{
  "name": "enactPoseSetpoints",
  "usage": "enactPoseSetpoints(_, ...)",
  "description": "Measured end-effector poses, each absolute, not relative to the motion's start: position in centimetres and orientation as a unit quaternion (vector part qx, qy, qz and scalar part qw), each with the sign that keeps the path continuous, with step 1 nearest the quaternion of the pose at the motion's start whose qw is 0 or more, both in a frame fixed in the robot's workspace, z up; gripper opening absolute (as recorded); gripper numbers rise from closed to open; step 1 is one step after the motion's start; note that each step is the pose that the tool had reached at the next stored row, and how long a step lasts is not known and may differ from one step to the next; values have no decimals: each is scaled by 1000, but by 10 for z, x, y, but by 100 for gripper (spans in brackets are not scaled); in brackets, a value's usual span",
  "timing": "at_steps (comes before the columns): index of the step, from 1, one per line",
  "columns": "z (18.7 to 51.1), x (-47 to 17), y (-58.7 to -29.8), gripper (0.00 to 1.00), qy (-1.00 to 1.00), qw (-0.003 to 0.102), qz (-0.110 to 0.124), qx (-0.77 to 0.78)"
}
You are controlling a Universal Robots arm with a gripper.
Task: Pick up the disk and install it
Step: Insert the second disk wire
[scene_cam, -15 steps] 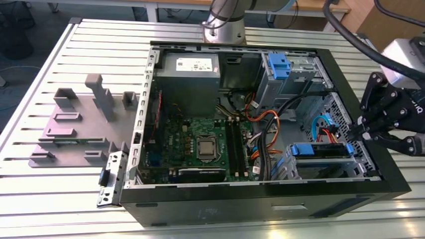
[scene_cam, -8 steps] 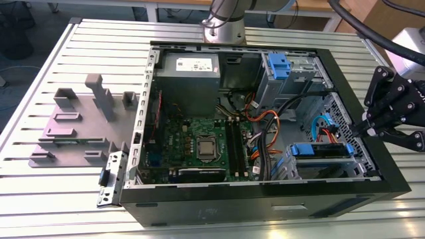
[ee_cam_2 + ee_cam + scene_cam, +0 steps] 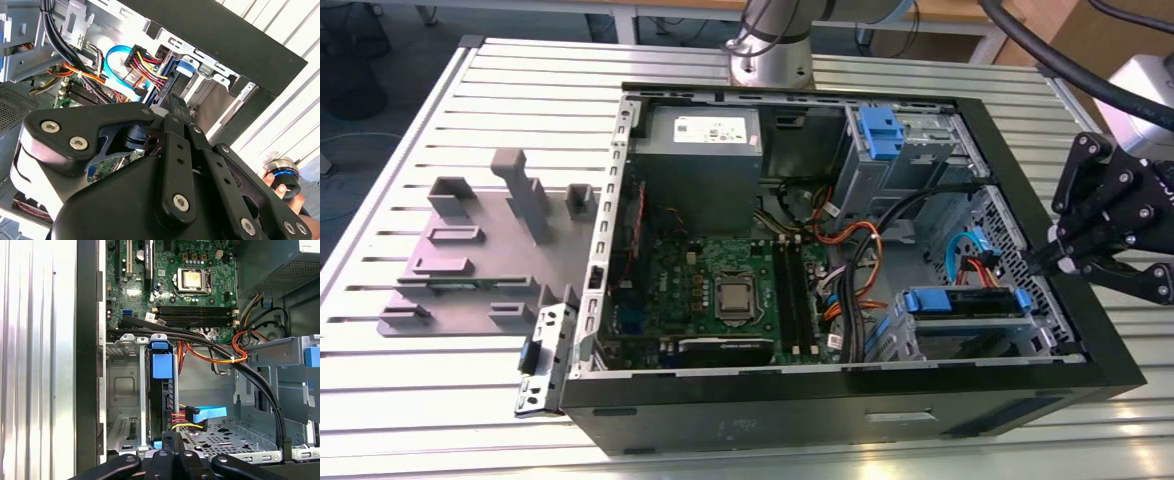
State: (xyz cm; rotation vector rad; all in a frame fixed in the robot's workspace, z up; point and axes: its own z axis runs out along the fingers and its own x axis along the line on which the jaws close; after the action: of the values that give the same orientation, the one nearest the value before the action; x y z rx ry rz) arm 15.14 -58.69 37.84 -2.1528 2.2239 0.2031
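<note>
The disk (image 3: 961, 304) sits in the lower drive cage near the case's front corner, at the exterior view's right. In the first wrist view the disk (image 3: 161, 390) stands edge-on in the metal cage, its blue carrier tab towards the motherboard, with a blue data cable (image 3: 210, 414) and coloured power wires at its end. My gripper (image 3: 1047, 262) hovers over the case's side wall just beside that cage. The black fingers (image 3: 173, 440) are drawn together with nothing between them. In the second wrist view the gripper (image 3: 174, 100) points at the cage's cabled end.
The open black computer case (image 3: 854, 395) lies on a slatted metal table (image 3: 440, 400). A grey plastic stand (image 3: 480, 250) is at the exterior view's left. A second blue carrier (image 3: 878, 130) sits in the upper bay. A hand holding a round device (image 3: 282, 175) is beyond the case.
</note>
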Motion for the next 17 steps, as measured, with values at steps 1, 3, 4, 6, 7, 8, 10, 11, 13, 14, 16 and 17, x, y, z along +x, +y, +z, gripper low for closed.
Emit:
enactPoseSetpoints(1, 378, 151, -587, 11, 717, 20, 65, -694)
enactPoseSetpoints(3, 379, 151, -587, 11, 717, 20, 65, -694)
enactPoseSetpoints(4, 379, 151, -587, 11, 717, 20, 65, -694)
enactPoseSetpoints(6, 379, 151, -587, 17, 717, 20, 65, -694)
enactPoseSetpoints(7, 379, 151, -587, 23, 717, 20, 65, -694)
enactPoseSetpoints(8, 379, 151, -587, 29, 717, 20, 65, -694)
enactPoseSetpoints(10, 379, 151, -587, 35, 717, 20, 65, -694)
enactPoseSetpoints(11, 379, 151, -587, 35, 717, 20, 65, -694)
enactPoseSetpoints(13, 379, 151, -587, 41, 717, 20, 65, -694)
enactPoseSetpoints(14, 379, 151, -587, 41, 717, 20, 65, -694)
enactPoseSetpoints(16, 379, 150, -587, 41, 717, 20, 65, -694)
enactPoseSetpoints(17, 379, 149, -587, 41, 717, 20, 65, -694)
